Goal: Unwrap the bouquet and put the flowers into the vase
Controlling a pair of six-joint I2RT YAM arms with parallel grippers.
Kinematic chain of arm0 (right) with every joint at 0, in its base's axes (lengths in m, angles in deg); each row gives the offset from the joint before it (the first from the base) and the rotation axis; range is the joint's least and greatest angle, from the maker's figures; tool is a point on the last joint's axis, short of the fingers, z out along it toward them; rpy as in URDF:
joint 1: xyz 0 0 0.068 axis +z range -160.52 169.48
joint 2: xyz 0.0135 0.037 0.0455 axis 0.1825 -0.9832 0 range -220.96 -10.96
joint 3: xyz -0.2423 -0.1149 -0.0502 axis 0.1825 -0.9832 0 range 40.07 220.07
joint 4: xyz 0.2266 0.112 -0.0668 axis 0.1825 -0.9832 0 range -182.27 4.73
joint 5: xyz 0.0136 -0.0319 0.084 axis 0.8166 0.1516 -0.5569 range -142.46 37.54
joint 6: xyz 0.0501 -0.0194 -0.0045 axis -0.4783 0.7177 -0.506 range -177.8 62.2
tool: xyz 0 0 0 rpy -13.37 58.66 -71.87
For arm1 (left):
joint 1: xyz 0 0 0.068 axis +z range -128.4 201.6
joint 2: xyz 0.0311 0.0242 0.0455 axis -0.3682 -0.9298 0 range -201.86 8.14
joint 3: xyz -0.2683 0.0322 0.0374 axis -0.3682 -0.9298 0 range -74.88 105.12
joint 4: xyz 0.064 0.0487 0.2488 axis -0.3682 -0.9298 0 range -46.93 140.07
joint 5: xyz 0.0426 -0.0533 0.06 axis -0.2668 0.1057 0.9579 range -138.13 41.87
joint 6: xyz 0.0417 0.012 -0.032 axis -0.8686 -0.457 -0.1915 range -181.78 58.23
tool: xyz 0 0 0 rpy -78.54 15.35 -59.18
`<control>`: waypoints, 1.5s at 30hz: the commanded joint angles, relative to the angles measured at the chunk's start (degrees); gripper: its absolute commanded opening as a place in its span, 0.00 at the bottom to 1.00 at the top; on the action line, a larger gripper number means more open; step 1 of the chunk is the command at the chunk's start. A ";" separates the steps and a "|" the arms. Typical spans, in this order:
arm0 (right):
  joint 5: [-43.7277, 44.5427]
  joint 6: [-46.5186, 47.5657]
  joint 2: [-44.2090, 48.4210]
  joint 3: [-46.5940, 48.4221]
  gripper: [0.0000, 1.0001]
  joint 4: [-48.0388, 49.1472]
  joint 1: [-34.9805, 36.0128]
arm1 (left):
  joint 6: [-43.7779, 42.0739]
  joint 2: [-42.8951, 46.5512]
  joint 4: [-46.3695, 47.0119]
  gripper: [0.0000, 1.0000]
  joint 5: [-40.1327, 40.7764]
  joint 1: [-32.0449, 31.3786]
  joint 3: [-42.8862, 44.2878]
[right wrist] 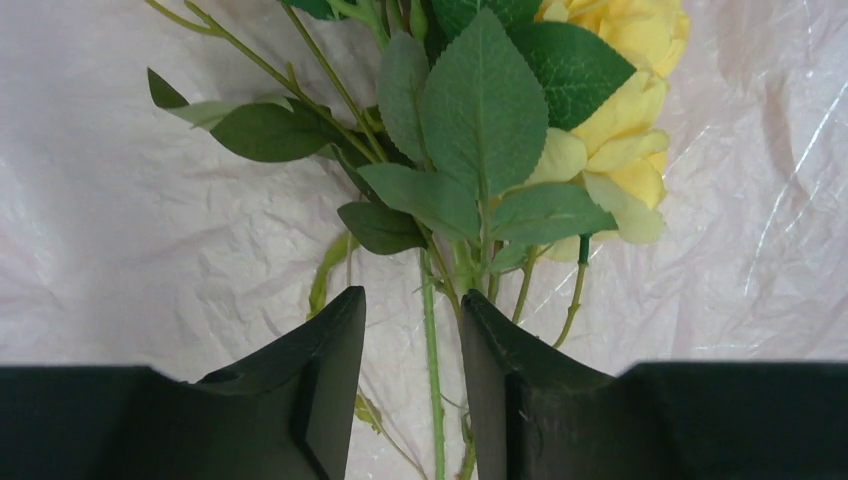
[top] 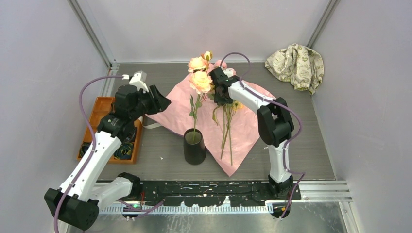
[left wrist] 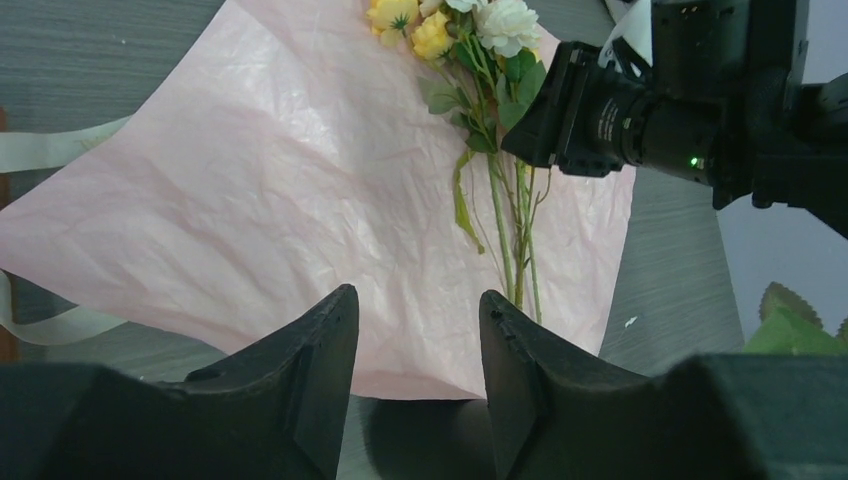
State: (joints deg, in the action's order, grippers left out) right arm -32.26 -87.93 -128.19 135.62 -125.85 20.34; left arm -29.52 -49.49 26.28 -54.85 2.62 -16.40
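Flowers (right wrist: 480, 120) lie on pink paper (top: 245, 131) at two o'clock of the vase (top: 194, 150). Right gripper (right wrist: 412, 340) straddles a stem (right wrist: 432, 400), jaws apart; it should close squarely before lifting. Left gripper (left wrist: 418, 340) hangs spread, empty.

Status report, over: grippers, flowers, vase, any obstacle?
Left gripper open, empty, over paper edge. Right gripper open, astride a stem of the flowers on the paper. One rose already in the vase. No obstacle seen.
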 commanded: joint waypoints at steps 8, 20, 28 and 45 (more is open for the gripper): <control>1.90 1.66 -1.92 3.79 0.44 -1.09 -1.07 | -0.59 2.73 1.10 0.49 -0.82 0.53 -2.94; 0.67 2.61 -5.72 6.58 0.30 -1.90 -2.05 | 0.36 3.20 1.00 0.49 -0.96 0.52 -3.80; 0.20 2.95 -1.03 7.86 0.01 -2.83 -2.03 | 0.64 3.39 0.90 0.49 -0.83 0.52 -4.16; 2.49 9.57 29.65 5.65 0.01 4.20 2.47 | 1.36 4.80 0.55 0.49 -0.44 0.51 -4.64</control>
State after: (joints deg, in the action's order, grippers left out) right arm -33.15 -82.84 -106.12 140.69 -127.62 19.50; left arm -28.83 -46.30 25.38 -54.85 2.88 -20.80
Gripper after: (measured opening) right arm 0.060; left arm 0.488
